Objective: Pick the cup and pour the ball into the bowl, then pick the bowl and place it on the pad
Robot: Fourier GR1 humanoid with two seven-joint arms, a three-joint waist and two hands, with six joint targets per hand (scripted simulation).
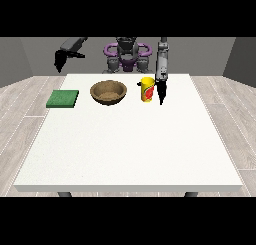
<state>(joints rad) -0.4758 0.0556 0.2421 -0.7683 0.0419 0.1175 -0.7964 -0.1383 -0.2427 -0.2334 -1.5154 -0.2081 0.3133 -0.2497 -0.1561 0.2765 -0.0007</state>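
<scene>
The yellow cup [147,89] stands upright on the table [130,149], between the wooden bowl [108,92] and the hand at the view's right [161,93], which hangs just beside it with fingers pointing down — whether they are apart or together I cannot tell. The likely risk is that hand nudging the cup over sideways, spilling the ball — unseen here — short of the bowl. The cup bears a red label, unreadable; the green pad [63,98] sits to the bowl's left in the view, and the hand at the view's left [59,60] hangs off the table.
</scene>
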